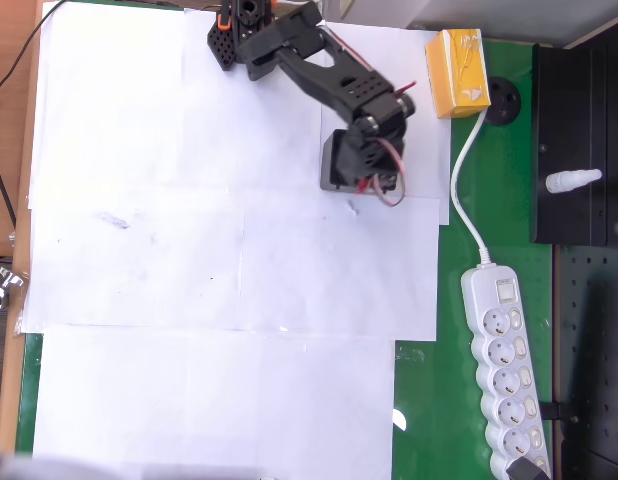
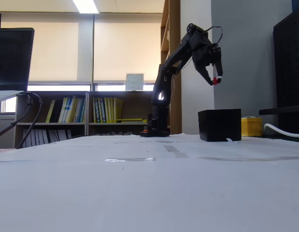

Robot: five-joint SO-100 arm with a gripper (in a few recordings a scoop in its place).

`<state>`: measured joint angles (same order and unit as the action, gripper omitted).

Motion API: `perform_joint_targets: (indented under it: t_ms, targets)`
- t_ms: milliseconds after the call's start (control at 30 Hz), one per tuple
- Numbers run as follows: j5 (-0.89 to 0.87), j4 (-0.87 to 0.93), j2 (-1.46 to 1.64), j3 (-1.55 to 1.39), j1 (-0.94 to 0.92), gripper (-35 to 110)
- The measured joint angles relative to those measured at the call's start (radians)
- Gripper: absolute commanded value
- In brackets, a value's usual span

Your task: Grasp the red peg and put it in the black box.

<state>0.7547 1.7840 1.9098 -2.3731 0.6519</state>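
1. The red peg [image 2: 216, 81] is pinched at the tips of the gripper [image 2: 215, 80], held in the air above the black box [image 2: 219, 124] in the fixed view.
2. The gripper's fingers are pressed onto the peg and point downward.
3. In the overhead view the gripper [image 1: 374, 180] overlaps the black box [image 1: 332, 160], which rests on white paper [image 1: 189, 250].
4. A yellow carton [image 1: 459, 72] and a white power strip [image 1: 504, 370] lie to the right on the green mat [image 1: 429, 400].

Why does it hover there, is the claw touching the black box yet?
Apart. The fixed view shows the gripper, pinching the red peg, with clear wall between it and the black box.
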Motion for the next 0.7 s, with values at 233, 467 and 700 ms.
perform_joint_targets:
  t_ms: [233, 467, 700]
  targets:
    - [-0.051, -0.021, 0.020, 0.258, 0.051, 0]
    - [-0.089, -0.072, 0.020, 0.287, 0.041, 9]
    - [-0.063, -0.061, 0.032, 0.287, 0.034, 46]
